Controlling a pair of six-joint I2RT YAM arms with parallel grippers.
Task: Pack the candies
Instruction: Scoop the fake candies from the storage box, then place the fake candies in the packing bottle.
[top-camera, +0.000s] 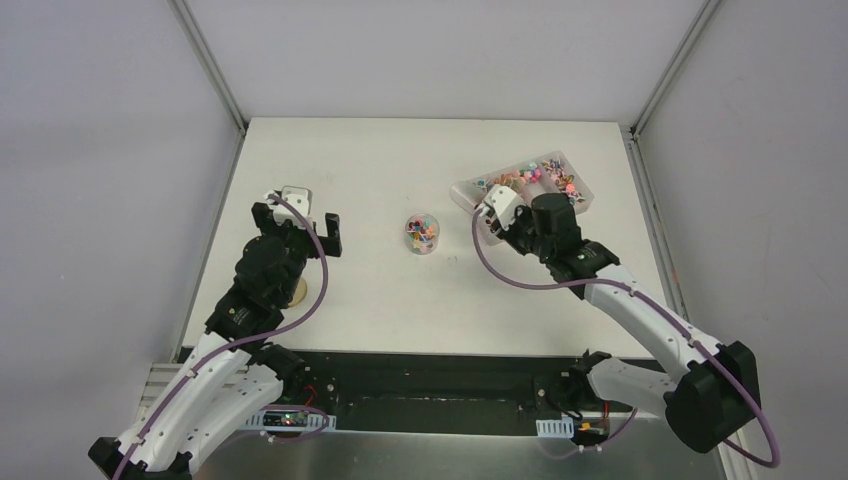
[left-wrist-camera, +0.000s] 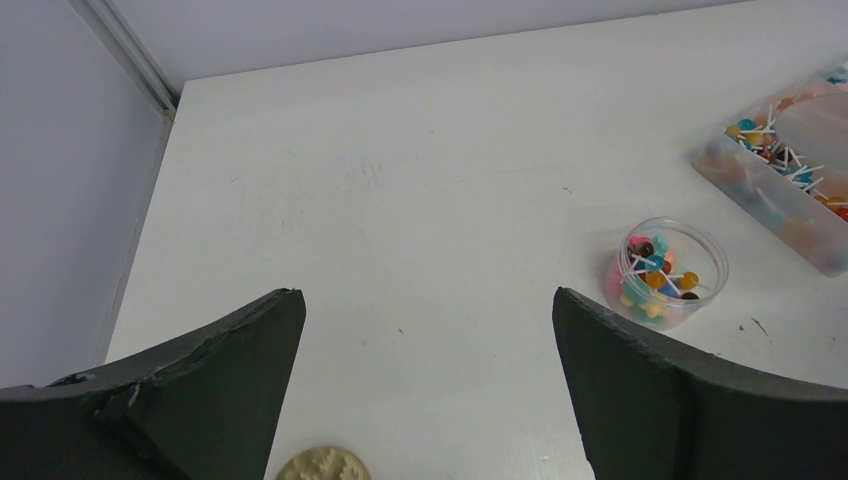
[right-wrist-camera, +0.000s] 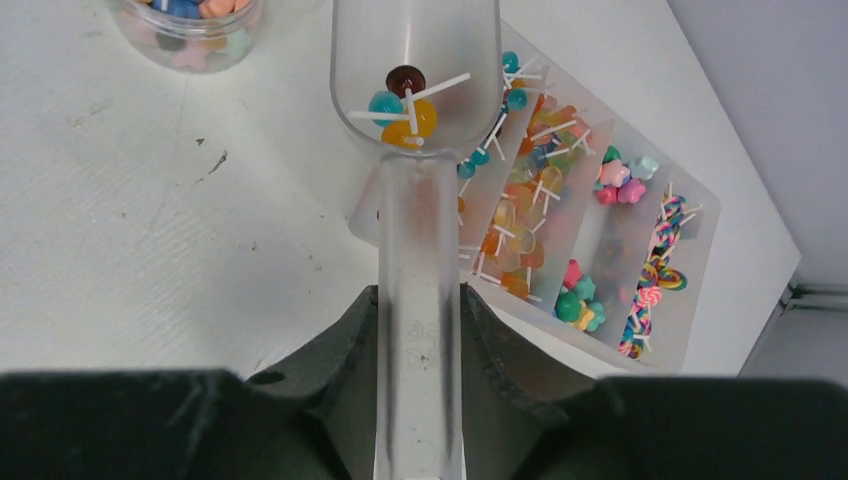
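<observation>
The candies are tiny coloured lollipops. Many lie in a clear divided tray (top-camera: 584, 196) (right-wrist-camera: 705, 262) at the back right; more fill a small round clear jar (top-camera: 422, 232) (left-wrist-camera: 666, 272) (right-wrist-camera: 190, 28) mid-table. My right gripper (right-wrist-camera: 420, 300) (top-camera: 506, 214) is shut on the handle of a clear plastic scoop (right-wrist-camera: 418, 200). The scoop's bowl hangs over the tray's near-left edge with at least four candies (right-wrist-camera: 405, 108) in it. My left gripper (left-wrist-camera: 428, 310) (top-camera: 298, 222) hovers wide open and holds nothing, well left of the jar.
A round wooden disc lid (left-wrist-camera: 322, 466) (top-camera: 297, 292) lies on the table just below the left gripper. The tray (left-wrist-camera: 800, 225) sits near the table's right edge. Grey walls close in the left, back and right sides.
</observation>
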